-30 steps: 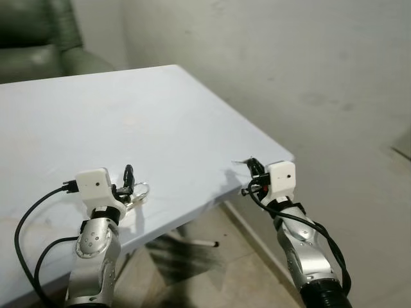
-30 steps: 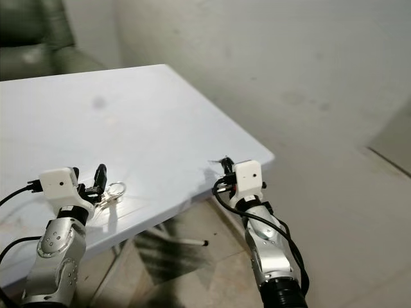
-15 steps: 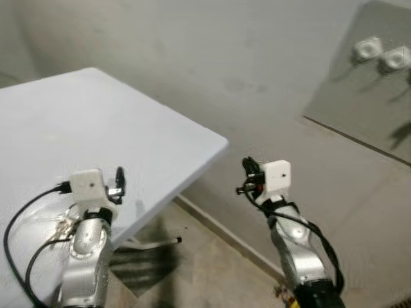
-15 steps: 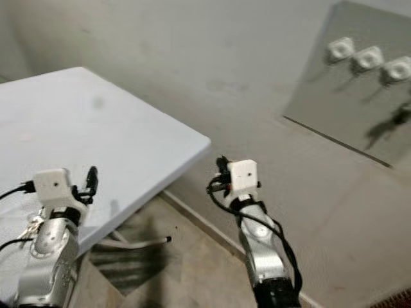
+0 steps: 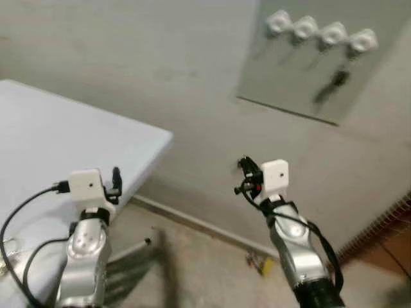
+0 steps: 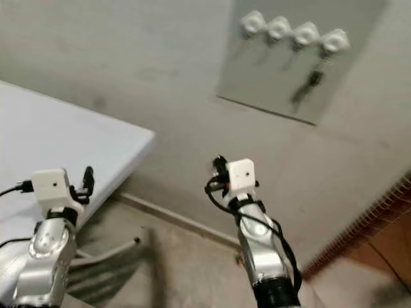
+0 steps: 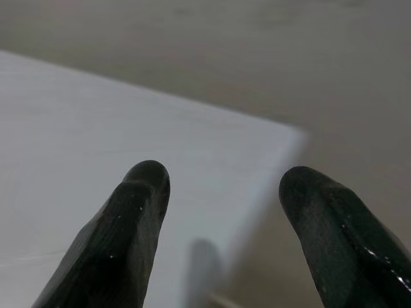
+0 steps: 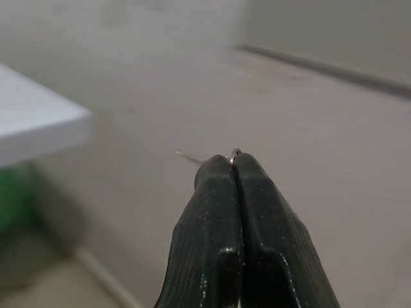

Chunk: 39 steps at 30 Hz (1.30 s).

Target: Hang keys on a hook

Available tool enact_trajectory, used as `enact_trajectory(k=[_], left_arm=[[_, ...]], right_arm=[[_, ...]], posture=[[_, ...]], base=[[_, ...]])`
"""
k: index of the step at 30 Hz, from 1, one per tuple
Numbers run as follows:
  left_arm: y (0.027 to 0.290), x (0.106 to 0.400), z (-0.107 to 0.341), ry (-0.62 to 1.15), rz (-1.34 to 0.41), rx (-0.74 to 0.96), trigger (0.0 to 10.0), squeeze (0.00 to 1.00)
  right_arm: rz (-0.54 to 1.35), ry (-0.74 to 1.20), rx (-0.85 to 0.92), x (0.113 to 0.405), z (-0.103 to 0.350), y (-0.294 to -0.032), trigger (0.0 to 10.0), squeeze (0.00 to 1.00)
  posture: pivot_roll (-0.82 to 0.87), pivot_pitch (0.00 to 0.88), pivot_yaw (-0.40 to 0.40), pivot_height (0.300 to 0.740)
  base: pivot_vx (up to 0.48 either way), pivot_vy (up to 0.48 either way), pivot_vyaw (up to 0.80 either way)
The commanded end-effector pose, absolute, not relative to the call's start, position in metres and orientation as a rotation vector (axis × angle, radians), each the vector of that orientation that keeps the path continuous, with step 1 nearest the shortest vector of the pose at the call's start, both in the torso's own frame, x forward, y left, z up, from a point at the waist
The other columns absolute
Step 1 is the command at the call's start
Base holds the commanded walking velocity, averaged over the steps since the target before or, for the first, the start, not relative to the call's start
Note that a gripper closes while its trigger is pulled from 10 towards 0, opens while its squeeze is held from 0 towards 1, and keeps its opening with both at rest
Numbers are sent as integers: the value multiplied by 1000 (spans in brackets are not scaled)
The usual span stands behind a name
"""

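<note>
A grey wall panel [image 5: 282, 77] carries a row of several white hooks [image 5: 305, 27]. A dark bunch of keys [image 5: 335, 82] hangs below the hooks on the right. My right gripper [image 5: 244, 167] is raised in front of the wall, below and left of the panel. It is shut on a thin metal key ring [image 8: 235, 153] that pokes out at its fingertips [image 8: 221, 170]. My left gripper [image 5: 116, 176] is open and holds nothing, above the white table's corner [image 7: 192, 147].
The white table [image 5: 58, 135] fills the left side, with its metal legs [image 5: 128, 253] below. A small pale metal thing, perhaps keys [image 5: 4, 266], lies at the table's near left edge. Bare floor [image 5: 205, 269] runs to the wall, with a brick-red strip [image 5: 385, 224] at the right.
The whole view has swung to the right: the table slid off to the left and the hook panel came into sight. Both arms keep the same pose; the right gripper stays shut.
</note>
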State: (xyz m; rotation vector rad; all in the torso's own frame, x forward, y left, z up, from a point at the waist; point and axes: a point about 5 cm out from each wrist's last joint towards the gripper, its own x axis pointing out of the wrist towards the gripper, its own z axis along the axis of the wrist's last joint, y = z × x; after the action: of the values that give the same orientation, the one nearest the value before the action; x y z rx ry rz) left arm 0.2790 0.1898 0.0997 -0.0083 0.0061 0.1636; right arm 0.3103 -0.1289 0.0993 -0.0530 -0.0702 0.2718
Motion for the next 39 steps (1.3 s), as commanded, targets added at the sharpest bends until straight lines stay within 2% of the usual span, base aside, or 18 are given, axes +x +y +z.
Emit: enact_trajectory(k=[1,21,31,39], left_arm=[[194,278,101,-4,164,19,10000,0],[186,271,101,-13,90,31,10000,0],[193,273,102,23,100,-34,10000,0],[190,270,99,46,104,-50,10000,0]], right_arm=[[282,-98,-45,311,107,-124,10000,0],[332,-107,-87,308,106,-127,10000,0],[303,-103,-101,313,110,-131,10000,0],[260,-37,-16,314,106,-129,10000,0]], posture=[[-67,9,-47,740],[-65,0,-36,740],[-61,0,-33,740],[-58,0,-32,740]], base=[[0,0,-781],[0,0,-777],[0,0,0],[0,0,0]])
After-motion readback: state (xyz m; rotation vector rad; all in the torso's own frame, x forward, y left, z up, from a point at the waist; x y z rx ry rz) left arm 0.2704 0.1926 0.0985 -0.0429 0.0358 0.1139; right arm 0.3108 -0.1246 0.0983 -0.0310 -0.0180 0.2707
